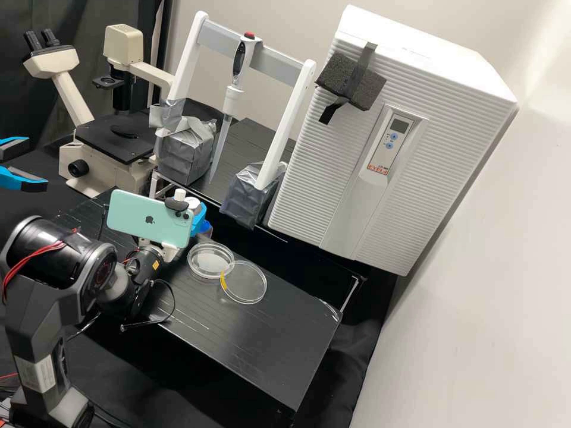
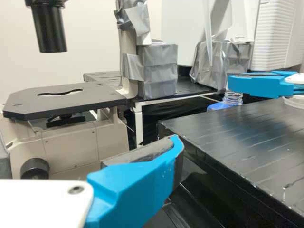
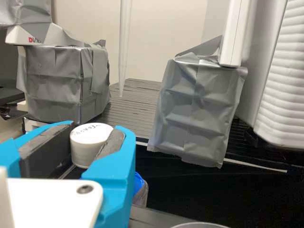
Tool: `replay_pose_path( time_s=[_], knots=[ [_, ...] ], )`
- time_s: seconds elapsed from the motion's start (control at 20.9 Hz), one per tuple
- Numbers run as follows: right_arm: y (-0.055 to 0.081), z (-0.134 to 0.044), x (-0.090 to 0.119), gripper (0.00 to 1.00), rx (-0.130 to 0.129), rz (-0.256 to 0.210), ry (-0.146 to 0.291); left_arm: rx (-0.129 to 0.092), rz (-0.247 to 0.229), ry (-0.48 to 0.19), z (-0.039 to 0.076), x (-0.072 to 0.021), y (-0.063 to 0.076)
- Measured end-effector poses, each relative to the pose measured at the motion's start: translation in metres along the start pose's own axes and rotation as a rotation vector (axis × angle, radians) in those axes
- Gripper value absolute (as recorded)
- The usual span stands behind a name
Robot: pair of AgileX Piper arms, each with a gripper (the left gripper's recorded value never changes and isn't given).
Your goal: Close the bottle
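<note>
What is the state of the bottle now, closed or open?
Open: the bottle's bare threaded neck shows below the right gripper, which holds the white cap between its fingers.

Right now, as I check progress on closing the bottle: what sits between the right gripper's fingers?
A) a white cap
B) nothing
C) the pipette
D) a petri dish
A: the right wrist view shows a white cap clamped upright in the right gripper, with a pad against each side of it.
</note>
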Motion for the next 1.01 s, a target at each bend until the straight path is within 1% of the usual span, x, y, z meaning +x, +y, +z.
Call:
replay_pose_path(
  time_s=[0.19,0.38,0.72,0.86,0.96,1.01],
  knots=[
    [0.003,-0.0023,0.0062,0.0,-0.001,0.004,0.003,0.0,0.0,0.0,0.0,0.0,0.0],
    [0.002,-0.0012,0.0109,0.0,-0.001,-0.002,-0.003,0.0,0.0,0.0,0.0,0.0,0.0],
    [0.0013,-0.0005,0.0112,0.0,-0.001,-0.005,-0.005,-0.001,0.0,-0.003,0.0007,0.0004,-0.0001],
    [-0.0003,0.0008,0.0094,0.0,0.0,-0.012,-0.011,-0.007,0.005,-0.012,0.0035,0.0025,-0.0001],
    [-0.0012,0.0014,0.0066,0.0,0.0,-0.015,-0.014,-0.015,0.001,-0.016,0.0033,0.0046,-0.0011],
    [-0.0012,0.0014,0.0051,0.0,0.0,-0.015,-0.014,-0.015,0.001,-0.018,0.0033,0.0051,-0.0011]
  ],
)
